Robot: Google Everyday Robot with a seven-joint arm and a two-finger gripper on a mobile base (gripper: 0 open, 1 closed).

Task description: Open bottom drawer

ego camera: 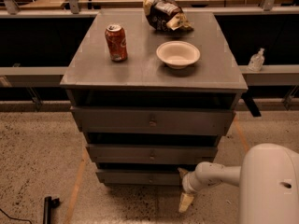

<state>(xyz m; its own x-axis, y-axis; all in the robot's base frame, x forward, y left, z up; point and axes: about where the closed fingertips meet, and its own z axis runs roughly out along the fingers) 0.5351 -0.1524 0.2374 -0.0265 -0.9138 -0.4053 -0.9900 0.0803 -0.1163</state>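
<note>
- The two beige fingers stand spread apart, one tip raised toward the cabinet and one pointing at the floor; nothing lies between them.
- The white two-finger gripper sits low, just beside the right end of the dull grey wooden bottom drawer, the lowest and thinnest front of the three.
- This drawer appears partly open; its small round centre knob is ungrasped and lies to the left of the gripper.
- Step in hand, as judged: letting go of the opened drawer.
- Next move calls for keeping the fingers open and staying clear of the opened drawer.
- The grey counter above carries a red drink can and a white round bowl.
</note>
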